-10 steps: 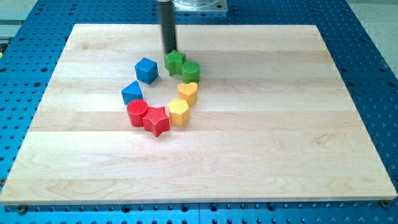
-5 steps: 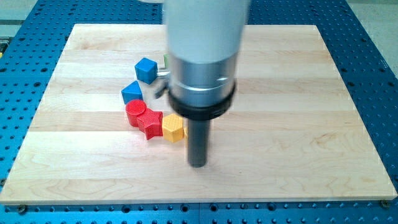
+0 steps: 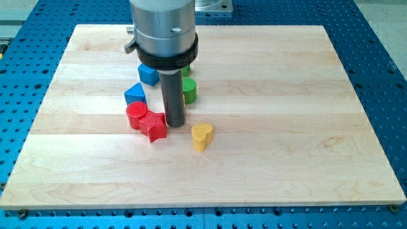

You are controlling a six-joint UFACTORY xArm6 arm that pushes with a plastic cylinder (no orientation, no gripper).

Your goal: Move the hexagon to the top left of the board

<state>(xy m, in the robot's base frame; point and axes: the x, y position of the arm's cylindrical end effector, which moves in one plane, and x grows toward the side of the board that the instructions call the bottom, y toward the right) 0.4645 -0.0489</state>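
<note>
My tip rests on the board just right of the red star. The rod and the arm above it hide the yellow hexagon almost entirely. Only a thin yellow sliver shows at the rod's right edge, against the green cylinder. A yellow heart lies alone, right of and below the tip. The red cylinder touches the red star on its left.
A blue triangle sits above the red cylinder. A blue cube is partly hidden under the arm's body. A green edge shows behind the arm. The wooden board lies on a blue perforated table.
The arm has swung from the view's lower middle back up to the left, so the tip now sits beside the red star. The yellow heart has ended up lower right, and the hexagon is now hidden.
</note>
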